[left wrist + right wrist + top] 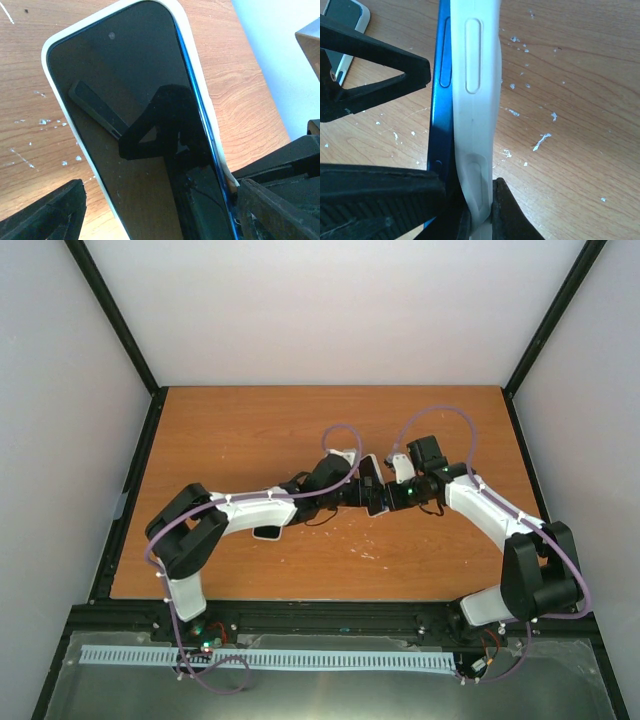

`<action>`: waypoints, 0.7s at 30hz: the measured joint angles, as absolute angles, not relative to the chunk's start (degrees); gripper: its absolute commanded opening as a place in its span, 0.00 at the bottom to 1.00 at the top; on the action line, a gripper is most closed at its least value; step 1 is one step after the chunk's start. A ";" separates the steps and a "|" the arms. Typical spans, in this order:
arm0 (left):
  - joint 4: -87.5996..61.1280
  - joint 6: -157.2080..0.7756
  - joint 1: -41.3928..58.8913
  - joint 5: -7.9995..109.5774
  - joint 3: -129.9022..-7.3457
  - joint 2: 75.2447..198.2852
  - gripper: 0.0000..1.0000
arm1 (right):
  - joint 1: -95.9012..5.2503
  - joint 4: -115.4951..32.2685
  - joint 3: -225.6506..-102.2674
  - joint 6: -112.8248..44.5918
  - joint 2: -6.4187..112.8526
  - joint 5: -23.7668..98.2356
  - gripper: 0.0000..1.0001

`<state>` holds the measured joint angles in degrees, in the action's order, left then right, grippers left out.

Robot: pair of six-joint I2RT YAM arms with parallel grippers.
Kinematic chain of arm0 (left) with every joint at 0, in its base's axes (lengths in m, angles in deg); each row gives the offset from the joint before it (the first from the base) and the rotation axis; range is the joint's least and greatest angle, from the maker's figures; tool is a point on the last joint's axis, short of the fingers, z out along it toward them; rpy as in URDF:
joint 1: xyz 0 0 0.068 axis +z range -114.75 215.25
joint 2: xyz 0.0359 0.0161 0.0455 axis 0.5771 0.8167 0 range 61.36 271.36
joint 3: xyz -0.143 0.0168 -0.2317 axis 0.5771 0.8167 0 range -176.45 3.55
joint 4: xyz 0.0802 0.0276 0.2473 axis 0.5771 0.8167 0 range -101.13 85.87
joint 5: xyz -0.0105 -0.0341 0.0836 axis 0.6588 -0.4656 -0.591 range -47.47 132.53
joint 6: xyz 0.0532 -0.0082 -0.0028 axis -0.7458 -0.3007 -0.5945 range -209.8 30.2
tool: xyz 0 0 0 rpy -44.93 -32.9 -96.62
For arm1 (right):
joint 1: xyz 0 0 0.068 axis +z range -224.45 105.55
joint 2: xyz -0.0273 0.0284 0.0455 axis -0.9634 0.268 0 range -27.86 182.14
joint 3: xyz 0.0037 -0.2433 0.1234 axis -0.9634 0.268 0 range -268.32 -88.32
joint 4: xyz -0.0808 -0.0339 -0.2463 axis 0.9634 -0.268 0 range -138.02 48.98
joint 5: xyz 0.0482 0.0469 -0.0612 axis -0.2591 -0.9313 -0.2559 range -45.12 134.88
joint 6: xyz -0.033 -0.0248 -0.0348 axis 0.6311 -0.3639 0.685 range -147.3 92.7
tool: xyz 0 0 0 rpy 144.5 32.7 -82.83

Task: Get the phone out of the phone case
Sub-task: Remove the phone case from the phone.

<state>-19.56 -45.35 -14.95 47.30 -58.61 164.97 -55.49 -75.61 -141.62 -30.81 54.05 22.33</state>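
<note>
White phone case (475, 75) and its phone (125, 100) are held above the wooden table (250, 430), with the phone's blue edge parting from the case. The right gripper (469, 200) pinches the case edge. The left gripper (162, 192) straddles the phone, but it is open, not clamped.

Orange-brown wood-grain tabletop (250, 430), dotted with small white flecks (542, 141) and fine scratches. Flat white-rimmed item (268, 532) lying on tabletop toward front left, darker face up; one corner of it also in top left of right wrist view. Plain pale walls (330, 310) on three sides, black frame posts (112, 310) at back corners. Past tabletop's near edge, black rail (330, 615), then white slotted strip (300, 657) running across grey metal shelf (330, 695).
</note>
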 measured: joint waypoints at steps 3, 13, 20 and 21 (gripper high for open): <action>-18.20 -45.37 -14.95 47.76 -59.74 165.30 0.81 | -55.49 -75.50 -141.64 -30.81 54.05 22.35 0.03; -16.67 -43.43 -14.95 48.20 -63.04 168.49 0.74 | -55.62 -76.17 -141.75 -31.27 54.05 24.60 0.03; -18.64 -41.59 -15.12 47.92 -62.04 168.49 0.72 | -57.33 -76.57 -141.75 -31.88 54.05 22.46 0.03; -18.73 -41.24 -15.12 47.92 -61.99 168.51 0.72 | -57.52 -76.61 -141.75 -31.90 54.05 22.00 0.03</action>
